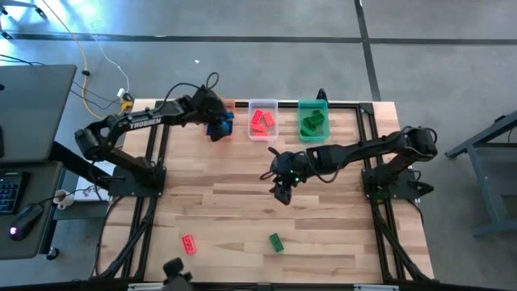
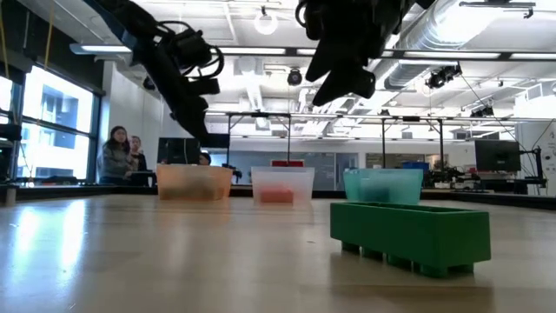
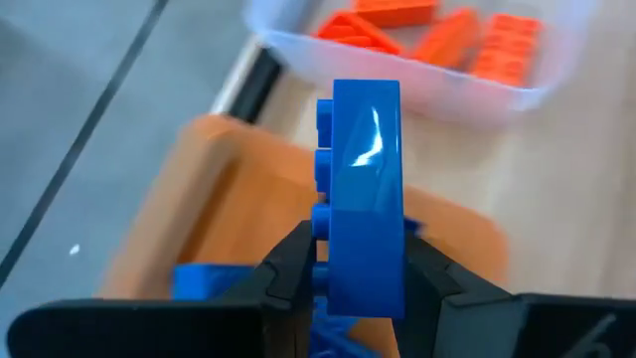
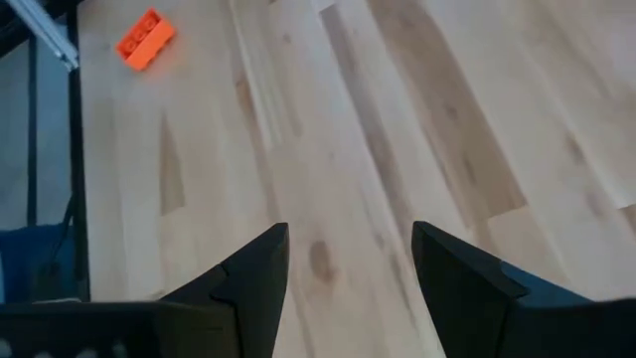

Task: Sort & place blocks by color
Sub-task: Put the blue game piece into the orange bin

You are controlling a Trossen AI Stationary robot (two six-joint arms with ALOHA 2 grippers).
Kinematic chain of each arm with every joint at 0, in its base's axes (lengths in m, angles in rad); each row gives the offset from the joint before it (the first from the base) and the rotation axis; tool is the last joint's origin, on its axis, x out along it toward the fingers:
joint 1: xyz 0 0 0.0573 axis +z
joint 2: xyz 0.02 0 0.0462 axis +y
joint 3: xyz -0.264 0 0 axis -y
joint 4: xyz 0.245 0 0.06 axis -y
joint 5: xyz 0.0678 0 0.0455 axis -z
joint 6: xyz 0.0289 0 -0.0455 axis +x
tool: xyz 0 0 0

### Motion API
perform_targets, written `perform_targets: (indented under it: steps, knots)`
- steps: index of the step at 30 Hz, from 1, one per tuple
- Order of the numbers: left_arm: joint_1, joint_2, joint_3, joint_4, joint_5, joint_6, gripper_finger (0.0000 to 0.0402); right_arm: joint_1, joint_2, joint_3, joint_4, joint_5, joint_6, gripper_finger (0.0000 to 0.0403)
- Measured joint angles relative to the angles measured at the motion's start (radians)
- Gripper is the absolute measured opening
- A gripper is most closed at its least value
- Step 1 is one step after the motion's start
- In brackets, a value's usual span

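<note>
The left wrist view shows the left tool pinching a blue block over the orange bin. The right tool is spread, empty, above the counter.

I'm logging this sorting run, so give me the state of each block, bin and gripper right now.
Left gripper: shut on blue block, held over the orange bin.
Right gripper: fingers open, empty, above the table's middle.
Orange bin: holds blue blocks.
Clear bin: holds red blocks.
Green bin: holds green blocks.
Red block: loose on table, unsorted.
Green block: loose on table, unsorted.
</note>
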Motion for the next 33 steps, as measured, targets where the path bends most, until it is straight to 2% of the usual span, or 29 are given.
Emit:
perform_targets:
  steps: [5,10,15,24,33]
  knots:
    - [0.086,-0.001,0.000,0.011,0.003,-0.031,0.0075,0.031,0.000,0.000,0.000,0.000,0.001,0.0200]
    - [0.133,-0.001,0.000,0.016,0.058,-0.063,0.0075,0.050,0.000,0.000,0.000,0.040,0.002,0.0200]
    - [0.128,0.011,0.000,0.018,0.040,-0.089,0.0076,0.056,0.000,0.000,0.000,0.057,0.006,0.0200]
    - [0.119,0.131,0.000,0.029,0.027,-0.133,0.0076,0.055,0.000,0.000,0.001,0.058,0.069,0.0200]
    - [0.115,0.144,0.000,0.078,-0.003,-0.167,0.0082,0.055,0.001,0.000,0.001,0.058,0.071,0.0200]
